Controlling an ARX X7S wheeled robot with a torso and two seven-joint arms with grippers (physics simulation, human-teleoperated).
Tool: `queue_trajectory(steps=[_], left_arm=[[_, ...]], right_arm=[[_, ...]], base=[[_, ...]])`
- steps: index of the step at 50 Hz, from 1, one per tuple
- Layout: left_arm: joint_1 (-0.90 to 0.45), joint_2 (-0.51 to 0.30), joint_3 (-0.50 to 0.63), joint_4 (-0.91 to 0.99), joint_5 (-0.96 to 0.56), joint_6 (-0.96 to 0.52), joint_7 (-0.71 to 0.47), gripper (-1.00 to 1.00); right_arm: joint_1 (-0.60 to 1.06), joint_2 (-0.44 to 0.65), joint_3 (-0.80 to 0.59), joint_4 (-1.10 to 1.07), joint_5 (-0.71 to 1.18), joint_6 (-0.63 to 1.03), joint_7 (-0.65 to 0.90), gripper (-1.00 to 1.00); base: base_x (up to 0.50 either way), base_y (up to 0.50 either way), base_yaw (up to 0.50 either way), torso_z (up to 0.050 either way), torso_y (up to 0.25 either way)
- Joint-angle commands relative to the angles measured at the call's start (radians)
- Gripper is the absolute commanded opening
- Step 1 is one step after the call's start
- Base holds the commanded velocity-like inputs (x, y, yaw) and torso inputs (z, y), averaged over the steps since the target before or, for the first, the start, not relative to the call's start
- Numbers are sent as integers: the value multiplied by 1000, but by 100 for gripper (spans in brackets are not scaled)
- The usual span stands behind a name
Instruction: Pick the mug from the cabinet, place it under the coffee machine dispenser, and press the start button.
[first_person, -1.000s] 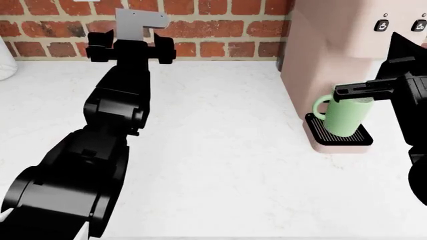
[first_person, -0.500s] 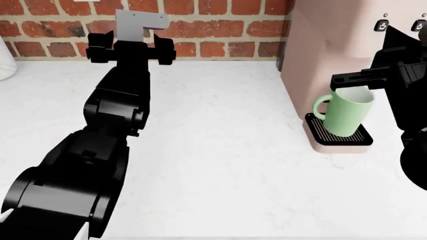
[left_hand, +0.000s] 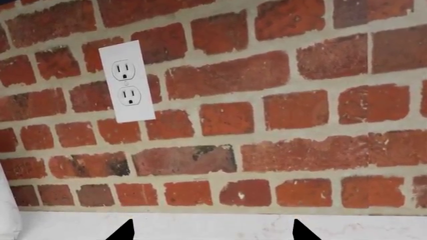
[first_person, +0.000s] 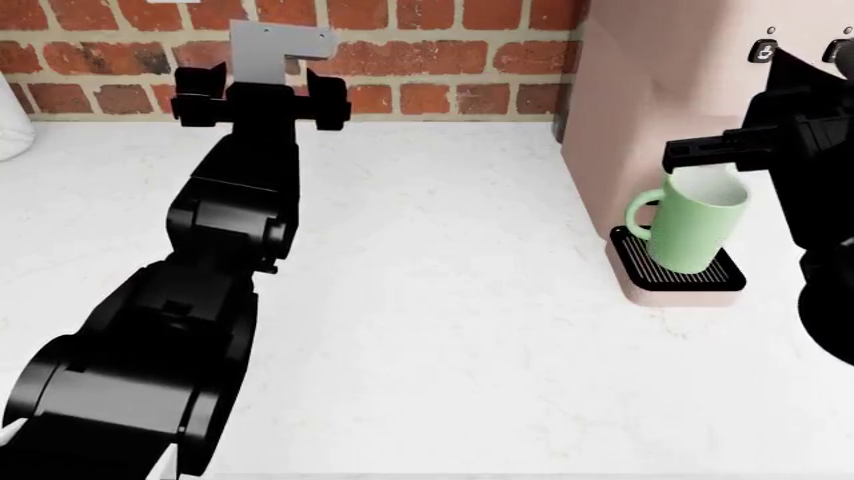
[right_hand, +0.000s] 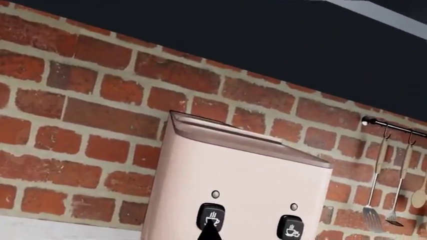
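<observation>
A red brick wall (left_hand: 267, 115) filled the view, with a white double outlet (left_hand: 127, 81) mounted on it. Below ran a white countertop (left_hand: 213, 227) (two black fingertips (left_hand: 123, 232) poked in, set apart).

One mug (first_person: 691, 232) stands on one coffee machine (right_hand: 237, 187), which has two cup buttons (right_hand: 211, 217). One wall socket (left_hand: 127, 82) and three hanging utensils (right_hand: 375, 212) show.

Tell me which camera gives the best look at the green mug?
The head view. It shows the whole mug, handle included, standing on the black drip tray of the pink coffee machine. The right wrist view shows only the machine's upper part and buttons; the left wrist view shows just brick wall. Neither shows the mug.
</observation>
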Motion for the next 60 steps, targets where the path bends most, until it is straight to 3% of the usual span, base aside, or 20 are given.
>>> queue_trajectory(steps=[1,60], left_arm=[[-3,0,-12,0,9,-4,2,100],[-4,0,-47,0,32,-11,11,100]], right_arm=[[15,-11,-13,39,-8,-6,-22,-100],[101,-58,-71,165,-69,-15,-60,-100]], base=[[0,0,0,0,0],[0,0,0,0,0]])
